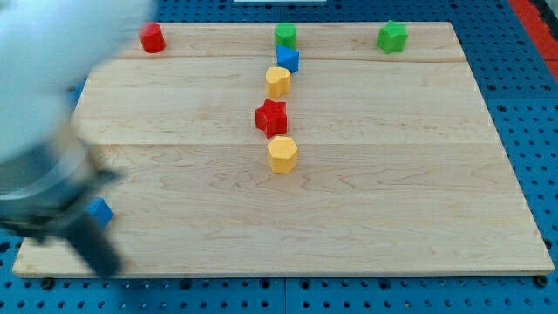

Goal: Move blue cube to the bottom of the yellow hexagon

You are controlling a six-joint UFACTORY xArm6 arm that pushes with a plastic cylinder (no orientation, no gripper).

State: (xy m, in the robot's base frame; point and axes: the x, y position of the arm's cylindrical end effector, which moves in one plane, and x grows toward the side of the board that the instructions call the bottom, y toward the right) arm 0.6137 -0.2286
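Observation:
A blue triangular block sits near the view's top middle, between a green cylinder (285, 36) above it and a rounded yellow block (277, 81) below it. A yellow hexagon (282, 154) lies near the board's middle, just below a red star (271, 116). My blurred arm fills the view's left side. Its dark rod slants down to my tip (106, 269) at the board's bottom left corner, close to the blue cube and far from the hexagon. The blue cube (101, 211) shows beside the rod, partly hidden by it.
A red cylinder (153, 38) stands at the top left and a green star (392, 37) at the top right. The wooden board (410, 201) lies on a blue perforated surface (532, 105).

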